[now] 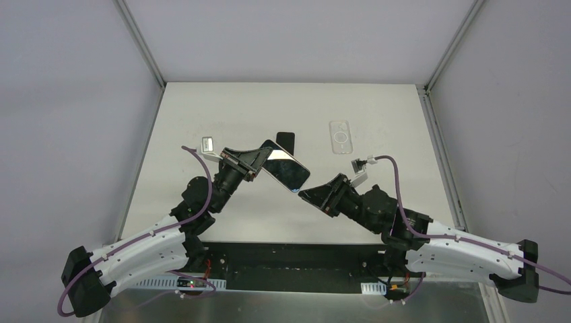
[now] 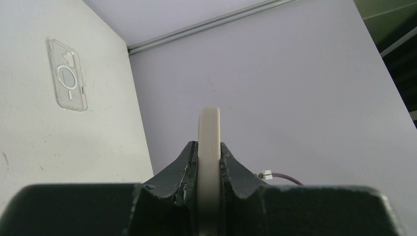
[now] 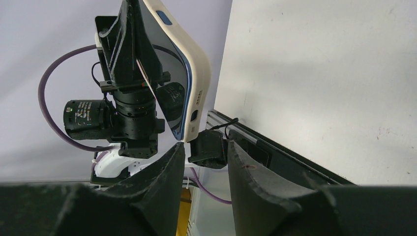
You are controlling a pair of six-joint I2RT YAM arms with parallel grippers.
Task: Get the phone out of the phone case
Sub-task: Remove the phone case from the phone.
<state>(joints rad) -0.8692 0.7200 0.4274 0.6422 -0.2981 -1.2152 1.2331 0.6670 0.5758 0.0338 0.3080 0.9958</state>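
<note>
Left gripper [image 1: 262, 161], centre-left of the top view: jaws pressed tight on the phone [image 1: 288, 171], holding it raised off the table, screen up and tilted. From the left wrist camera the cream phone case [image 2: 208, 132] shows edge-on, squeezed between the two dark fingers [image 2: 179, 167]. The phone sits inside that case.

Table [image 1: 377, 202]: matte white, lightly scuffed, with a few small marks visible in the wrist views. A dark flat rectangle [image 1: 285, 140] lies on it just behind the raised phone; what it is cannot be told. To the right of it, upper centre of the frame, a clear case [image 1: 341, 136] with a ring printed on it lies flat and well apart from both arms.

Right gripper [image 1: 308, 195], just right of centre: jaws parted with a moderate gap and nothing between them. Its tip sits at the phone's lower corner. In the right wrist view that corner comes down just above one finger [image 3: 169, 162]; contact cannot be told.

Room: plain pale grey-lilac panels [image 1: 67, 101] enclose the table on three sides, joined by aluminium rails [image 1: 141, 44] running up from the far corners. A black trough [image 1: 289, 259] runs along the near edge between the arm bases.
</note>
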